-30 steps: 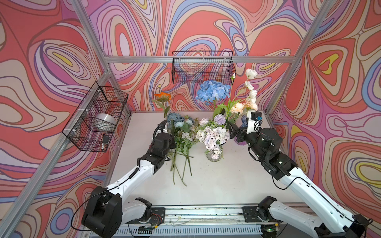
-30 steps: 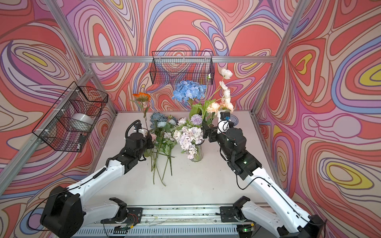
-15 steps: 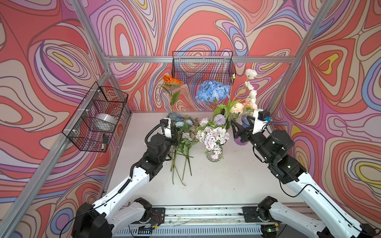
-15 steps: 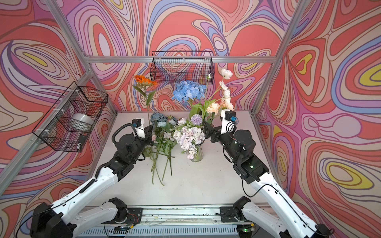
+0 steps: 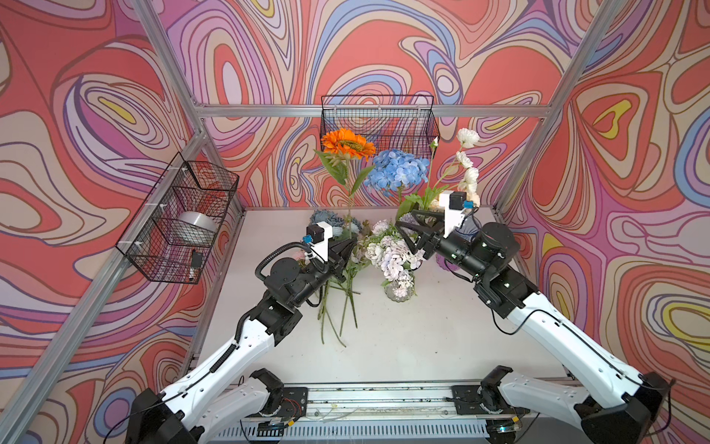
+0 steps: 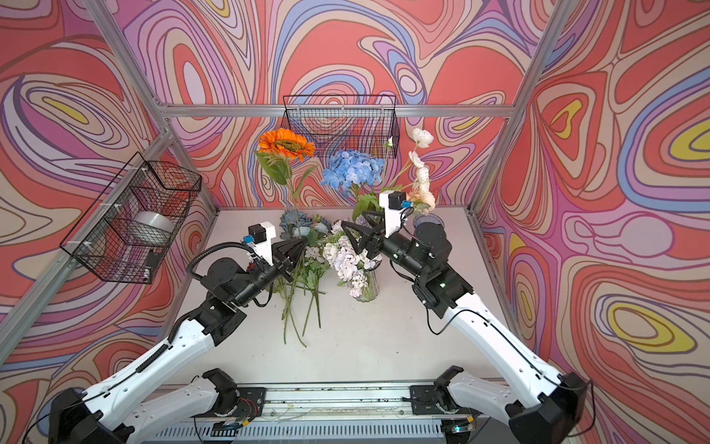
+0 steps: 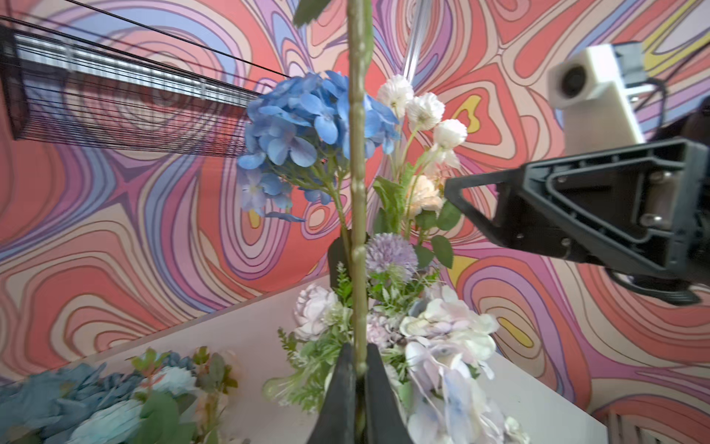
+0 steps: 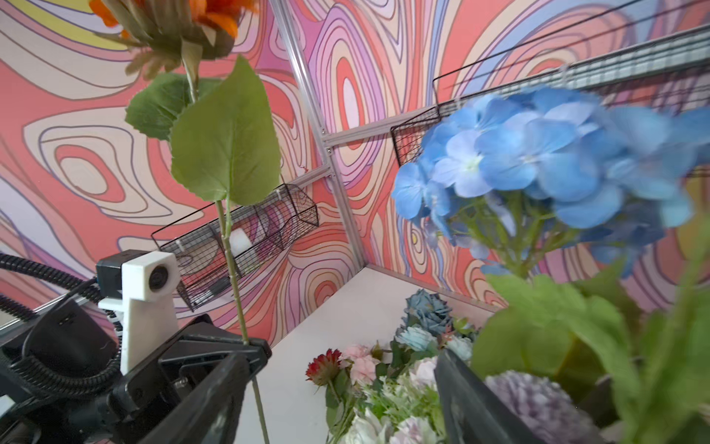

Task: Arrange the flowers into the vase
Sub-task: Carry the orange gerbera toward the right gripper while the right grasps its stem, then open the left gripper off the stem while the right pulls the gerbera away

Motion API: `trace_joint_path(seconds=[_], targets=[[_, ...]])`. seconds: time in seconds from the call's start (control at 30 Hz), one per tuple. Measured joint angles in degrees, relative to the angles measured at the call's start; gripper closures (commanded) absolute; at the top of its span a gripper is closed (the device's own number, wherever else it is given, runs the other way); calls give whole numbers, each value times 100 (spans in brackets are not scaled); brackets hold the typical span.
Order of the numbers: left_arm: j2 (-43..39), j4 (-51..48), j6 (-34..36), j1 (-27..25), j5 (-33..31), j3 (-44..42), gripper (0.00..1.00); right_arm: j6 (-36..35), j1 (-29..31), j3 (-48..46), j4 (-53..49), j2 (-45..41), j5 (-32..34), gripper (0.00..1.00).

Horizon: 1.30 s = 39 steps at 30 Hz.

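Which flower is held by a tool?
The sunflower: the shut left tool pinches its stem and holds it upright. The rest stand in the vase or lie on the table.

Back wire basket (image 5: 378, 123) on the swirly wall (image 5: 77, 115); side wire basket (image 5: 153, 253) — silver roll (image 5: 198, 226) inside; white table (image 5: 422, 338).

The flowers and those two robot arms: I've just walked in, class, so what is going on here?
The left gripper is shut on the stem of the orange sunflower, holding it upright over the table just left of the vase. The right gripper hangs open beside the bouquet already in the vase, below the blue hydrangea. Several more flowers lie on the table, not yet arranged.
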Motion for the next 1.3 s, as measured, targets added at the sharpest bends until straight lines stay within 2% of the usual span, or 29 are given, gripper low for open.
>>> trace_joint_path(seconds=[0.1, 0.27, 0.43, 0.57, 0.67, 0.73, 0.77, 0.83, 0.9, 0.93, 1.0, 1.03, 1.13, 1.3], targets=[[190, 39, 0, -186, 186, 7, 100, 9, 334, 131, 94, 317, -120, 22], [400, 35, 46, -452, 343, 138, 100, -37, 632, 361, 181, 601, -210, 35], [404, 55, 114, -551, 382, 199, 100, -122, 649, 407, 205, 649, -170, 66], [404, 48, 190, -584, 378, 199, 100, -122, 662, 407, 192, 660, -173, 83], [409, -17, 269, -627, 321, 208, 100, -149, 688, 413, 192, 682, -232, 100], [411, -74, 339, -671, 236, 214, 100, -157, 708, 428, 153, 686, -249, 100], [409, -92, 361, -693, 195, 225, 95, -162, 706, 437, 136, 686, -249, 100], [407, -118, 396, -710, 146, 240, 60, -190, 704, 459, 96, 686, -245, 100], [391, -101, 424, -754, 133, 240, 34, -229, 704, 463, 26, 682, -205, 100], [365, -61, 415, -785, 92, 221, 24, -247, 704, 463, -42, 675, -179, 100], [264, 4, 389, -811, -28, 133, 12, -293, 702, 450, -232, 625, -107, 100], [192, 11, 380, -811, -120, 81, 8, -328, 702, 417, -345, 557, -66, 100], [50, 11, 337, -811, -389, -24, 6, -437, 702, 278, -776, 214, 116, 100], [76, -11, 275, -811, -765, -116, 5, -643, 702, 2, -1572, -636, 752, 100]])
